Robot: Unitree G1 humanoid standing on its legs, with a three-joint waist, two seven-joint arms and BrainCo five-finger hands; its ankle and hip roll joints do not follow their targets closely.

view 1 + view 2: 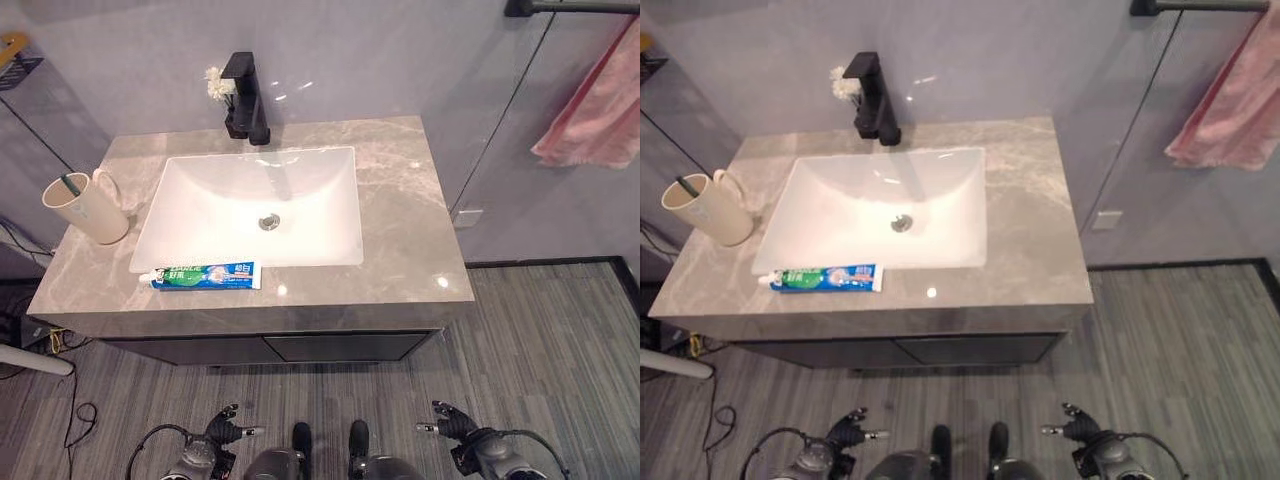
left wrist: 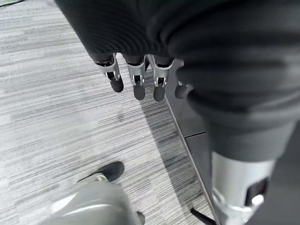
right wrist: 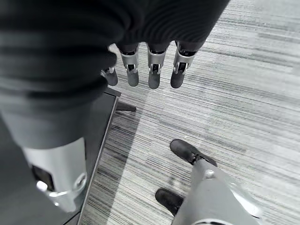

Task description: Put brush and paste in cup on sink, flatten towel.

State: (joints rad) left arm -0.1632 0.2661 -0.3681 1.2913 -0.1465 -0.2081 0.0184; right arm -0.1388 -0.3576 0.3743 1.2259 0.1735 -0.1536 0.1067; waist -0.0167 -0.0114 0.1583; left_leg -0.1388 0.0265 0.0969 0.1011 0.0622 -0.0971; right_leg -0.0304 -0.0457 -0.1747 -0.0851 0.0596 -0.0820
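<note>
A cream cup (image 1: 85,208) stands at the left end of the grey marble counter (image 1: 400,230), with a dark brush head (image 1: 70,183) showing at its rim. A blue-green toothpaste tube (image 1: 205,276) lies flat on the counter's front edge, just in front of the white sink (image 1: 300,190). A pink towel (image 1: 595,100) hangs bunched from a dark bar at the upper right. My left hand (image 1: 222,430) and right hand (image 1: 452,422) hang low in front of the cabinet, well below the counter. Both are open and hold nothing, as their fingers (image 2: 136,79) (image 3: 152,70) show over the floor.
A black faucet (image 1: 245,97) stands behind the basin with a small white flower (image 1: 216,85) beside it. A dark wire shelf (image 1: 18,62) is on the wall at the far left. Dark cabinet doors (image 1: 300,347) sit under the counter. Striped grey floor (image 1: 540,350) extends to the right.
</note>
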